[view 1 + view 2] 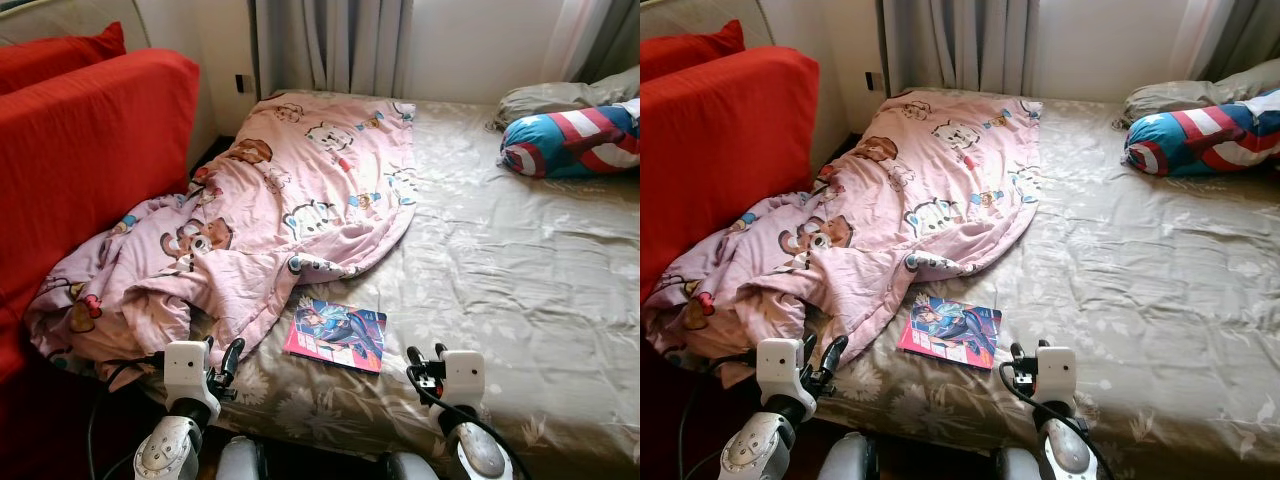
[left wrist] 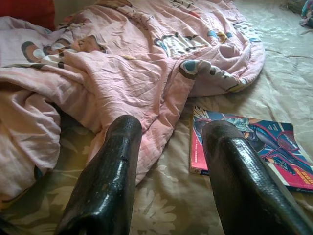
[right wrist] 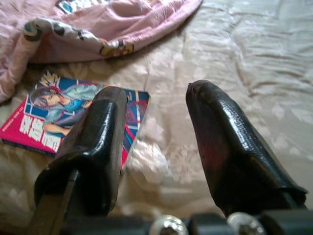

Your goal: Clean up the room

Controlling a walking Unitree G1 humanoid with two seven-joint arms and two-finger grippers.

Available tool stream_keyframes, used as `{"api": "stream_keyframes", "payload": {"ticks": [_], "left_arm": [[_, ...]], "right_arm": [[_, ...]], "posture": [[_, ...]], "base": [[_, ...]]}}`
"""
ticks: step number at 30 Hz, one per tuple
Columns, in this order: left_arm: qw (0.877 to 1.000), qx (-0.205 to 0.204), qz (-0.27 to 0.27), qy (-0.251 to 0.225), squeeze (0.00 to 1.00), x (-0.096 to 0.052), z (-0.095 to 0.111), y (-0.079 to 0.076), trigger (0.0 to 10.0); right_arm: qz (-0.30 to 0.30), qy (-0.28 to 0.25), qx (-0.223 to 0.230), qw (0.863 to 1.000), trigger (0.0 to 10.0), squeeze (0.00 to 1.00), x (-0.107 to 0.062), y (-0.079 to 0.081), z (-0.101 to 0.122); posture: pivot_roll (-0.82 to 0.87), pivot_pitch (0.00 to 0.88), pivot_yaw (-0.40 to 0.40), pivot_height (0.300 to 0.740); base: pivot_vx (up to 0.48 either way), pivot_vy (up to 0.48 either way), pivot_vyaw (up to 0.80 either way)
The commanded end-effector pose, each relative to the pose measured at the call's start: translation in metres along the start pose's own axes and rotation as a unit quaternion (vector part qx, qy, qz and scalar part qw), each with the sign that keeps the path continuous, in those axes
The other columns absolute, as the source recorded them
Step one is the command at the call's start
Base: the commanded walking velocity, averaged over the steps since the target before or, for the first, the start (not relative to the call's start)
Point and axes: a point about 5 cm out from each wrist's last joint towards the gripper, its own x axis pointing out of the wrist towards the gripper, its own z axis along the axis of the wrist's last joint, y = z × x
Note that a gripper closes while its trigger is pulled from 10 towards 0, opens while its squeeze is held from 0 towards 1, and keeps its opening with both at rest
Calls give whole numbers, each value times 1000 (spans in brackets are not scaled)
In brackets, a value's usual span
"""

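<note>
Comic book [image 1: 336, 334] flat on the grey-green bedsheet [image 1: 500, 280], near the bed's front edge, its upper corner just beside the hem of the crumpled pink blanket [image 1: 290, 190].

Left gripper [image 1: 222, 362] hovering at the bed edge left of the book, fingers [image 2: 105, 181] spread wide, holding nothing. Right gripper [image 1: 426, 366] right of the book, also parted wide and empty.

Risks, as judged from here:
- Thin and lying flat — fingers likely to slide over the cover or push the book under the blanket hem.
- Left approach may snag blanket cloth along with the book.
- Soft bedding — a downward press could sink and bend the pages.

Captain America cushion [image 1: 575, 138] well apart from the book, at the far right.
</note>
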Motion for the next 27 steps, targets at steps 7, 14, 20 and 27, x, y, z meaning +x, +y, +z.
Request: {"api": "stream_keyframes", "payload": {"ticks": [7, 14, 20, 27], "left_arm": [[1000, -5, -3, 4, 0, 0, 1, 2, 10000], [1000, -5, -8, 3, 0, 0, 2, 0, 10000], [1000, -3, -11, 4, 0, -2, 3, 1, 10000], [1000, 0, -11, 5, 0, -5, 4, 3, 10000]], "right_arm": [[12, 2, 13, 1000, 10000, 0, 0, 3, -3], [7, 28, 1, 1000, 10000, 0, 4, -1, -10], [-20, 72, -8, 997, 10000, 0, 14, -9, -15], [-21, 65, 3, 998, 10000, 0, 28, -11, -3]], "posture": [[-22, 40, -1, 630], [-16, 28, 6, 630], [0, 40, 15, 630], [15, 72, 21, 630]], "base": [[0, 0, 557], [137, 0, 0], [243, 0, 0], [285, 0, 0]]}}
